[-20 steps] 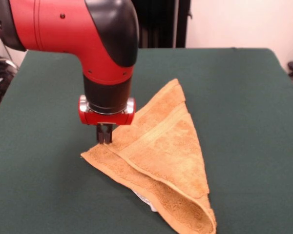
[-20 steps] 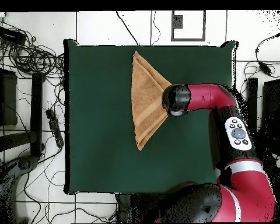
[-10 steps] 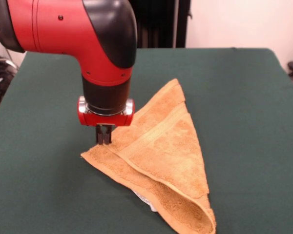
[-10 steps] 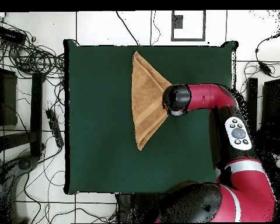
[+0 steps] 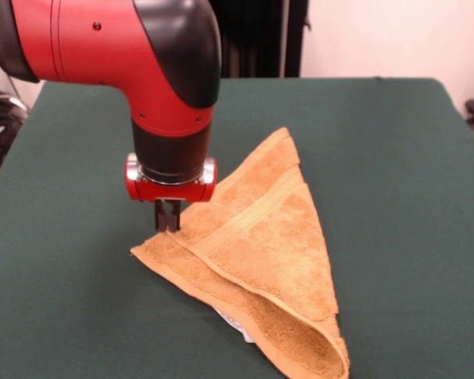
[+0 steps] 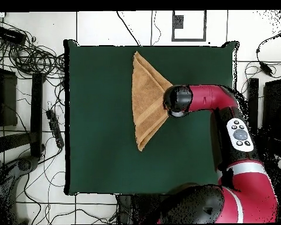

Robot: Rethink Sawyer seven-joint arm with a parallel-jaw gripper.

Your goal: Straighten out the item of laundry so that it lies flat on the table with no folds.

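Observation:
The orange-tan towel (image 5: 265, 245) lies on the dark green table (image 5: 395, 158), folded over into a triangle, with a paler band across the top layer and a bit of white tag (image 5: 235, 324) under its near edge. My gripper (image 5: 167, 226) points straight down at the left corner of the folded top layer, its narrow fingers together on that corner's edge. In the overhead view the towel (image 6: 146, 99) is a triangle on the table (image 6: 102, 146), and the arm's wrist (image 6: 177, 101) covers its right corner and hides the gripper.
The arm's big red and black elbow (image 5: 118, 47) fills the upper left of the front view. Cables and stands (image 6: 26, 88) lie on the floor beside the table's left edge in the overhead view.
The gripper has risen very slightly at the towel's left corner. The towel's shape looks the same.

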